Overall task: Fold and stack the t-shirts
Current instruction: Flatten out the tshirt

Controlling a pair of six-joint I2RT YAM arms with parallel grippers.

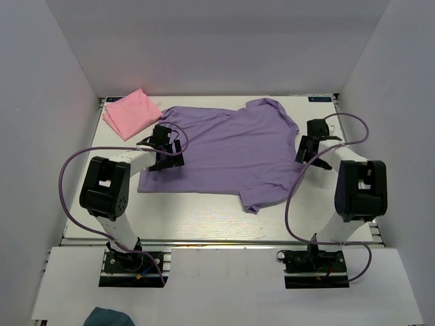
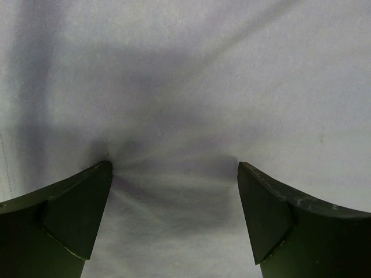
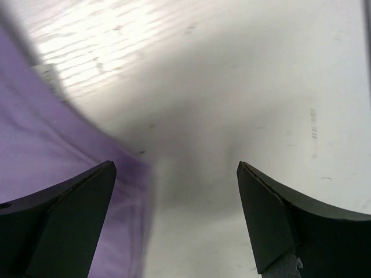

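The lavender-purple t-shirt (image 1: 231,149) lies spread flat across the middle of the table. The light pink t-shirt (image 1: 132,112) lies folded at the back left corner. My left gripper (image 1: 166,146) is open, low over the purple shirt's left edge. In the left wrist view its jaws (image 2: 174,174) stand wide apart over pale, wrinkled cloth (image 2: 185,87). My right gripper (image 1: 309,148) is open at the shirt's right edge. In the right wrist view (image 3: 177,171) the purple cloth (image 3: 52,168) lies by the left finger, with a small white label (image 3: 49,78) on it. Bare table lies under the gap.
White walls close in the table (image 1: 197,221) at the left, back and right. Purple cables (image 1: 68,170) loop out from both arms. A dark teal object (image 1: 109,317) lies below the table's front edge at the left.
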